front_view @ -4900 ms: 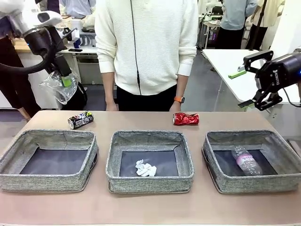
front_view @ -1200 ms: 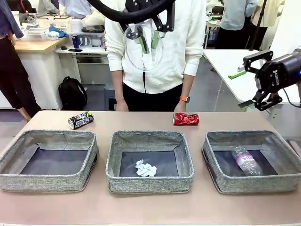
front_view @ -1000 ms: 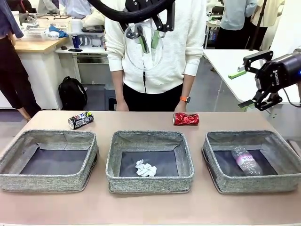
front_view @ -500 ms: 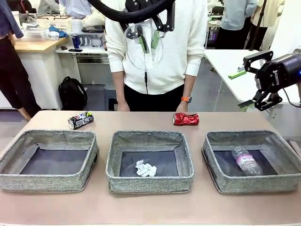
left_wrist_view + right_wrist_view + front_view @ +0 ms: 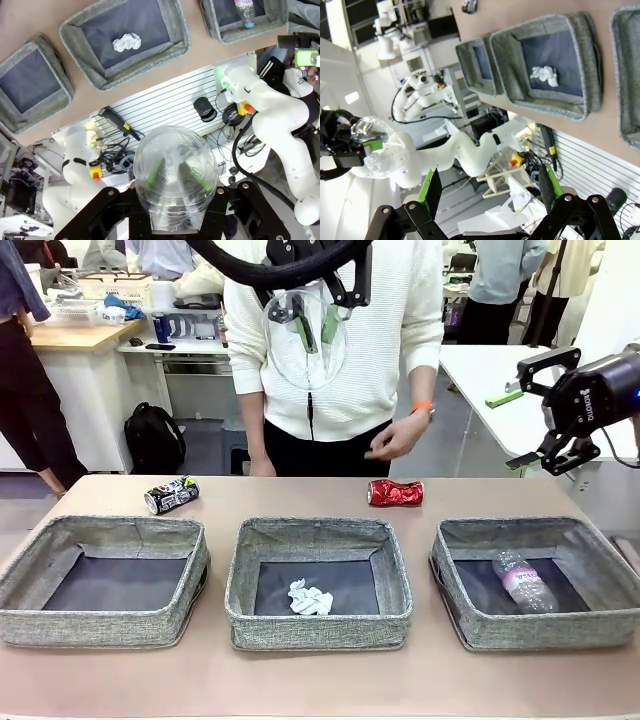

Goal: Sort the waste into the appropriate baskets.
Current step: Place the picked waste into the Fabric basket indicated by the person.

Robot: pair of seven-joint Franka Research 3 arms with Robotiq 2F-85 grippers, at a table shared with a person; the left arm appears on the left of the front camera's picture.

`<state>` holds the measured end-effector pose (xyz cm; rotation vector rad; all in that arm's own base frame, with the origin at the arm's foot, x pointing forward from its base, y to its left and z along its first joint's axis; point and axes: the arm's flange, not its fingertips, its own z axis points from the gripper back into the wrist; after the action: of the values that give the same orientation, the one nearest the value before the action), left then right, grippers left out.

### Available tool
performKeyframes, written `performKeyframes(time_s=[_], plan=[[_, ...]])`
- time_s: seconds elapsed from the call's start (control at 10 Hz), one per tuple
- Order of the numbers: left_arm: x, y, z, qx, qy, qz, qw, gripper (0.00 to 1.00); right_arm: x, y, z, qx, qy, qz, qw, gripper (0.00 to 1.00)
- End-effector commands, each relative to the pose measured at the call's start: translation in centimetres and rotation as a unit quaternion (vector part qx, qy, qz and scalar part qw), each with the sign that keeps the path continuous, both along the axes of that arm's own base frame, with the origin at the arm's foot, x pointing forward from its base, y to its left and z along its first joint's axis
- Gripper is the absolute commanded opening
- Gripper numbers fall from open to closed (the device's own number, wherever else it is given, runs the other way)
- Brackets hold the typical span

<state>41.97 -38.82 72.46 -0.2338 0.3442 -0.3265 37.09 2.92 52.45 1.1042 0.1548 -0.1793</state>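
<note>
Clear plastic cup, crinkled, hangs pinched in left claw.

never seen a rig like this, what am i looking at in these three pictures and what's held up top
Two white robot arms share a table with a person. The wide picture looks across the table; the other two come from cameras on the arms' wrists. The left arm's jaws are shut on a clear plastic cup, high over the middle. The right arm's jaws stand open, holding nothing. Of three grey baskets, the middle basket holds a paper wad, the right basket a bottle. A red can and a dark can lie behind them.
</note>
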Motion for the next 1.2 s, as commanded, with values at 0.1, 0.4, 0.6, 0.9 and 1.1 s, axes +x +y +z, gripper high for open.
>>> performKeyframes(time_s=[0.1,0.4,0.6,0.9,1.1], plan=[[-0.2,0.2,0.2,-0.003,-0.002,0.004,1.0,0.2,0.0,-0.3,0.0,0.001,-0.01,0.009,1.0,1.0],[-0.2,0.2,0.2,-0.003,-0.002,0.004,1.0,0.2,0.0,-0.3,0.0,0.001,-0.01,0.009,1.0,1.0],[-0.2,0.2,0.2,-0.003,-0.002,0.004,1.0,0.2,0.0,-0.3,0.0,0.001,-0.01,0.009,1.0,1.0],[-0.2,0.2,0.2,-0.003,-0.002,0.004,1.0,0.2,0.0,-0.3,0.0,0.001,-0.01,0.009,1.0,1.0],[-1.0,-1.0,-2.0,-0.019,0.001,-0.021,1.0,0.2,-1.0,-1.7,0.3,-0.013,-0.009,-0.006,1.0,1.0]])
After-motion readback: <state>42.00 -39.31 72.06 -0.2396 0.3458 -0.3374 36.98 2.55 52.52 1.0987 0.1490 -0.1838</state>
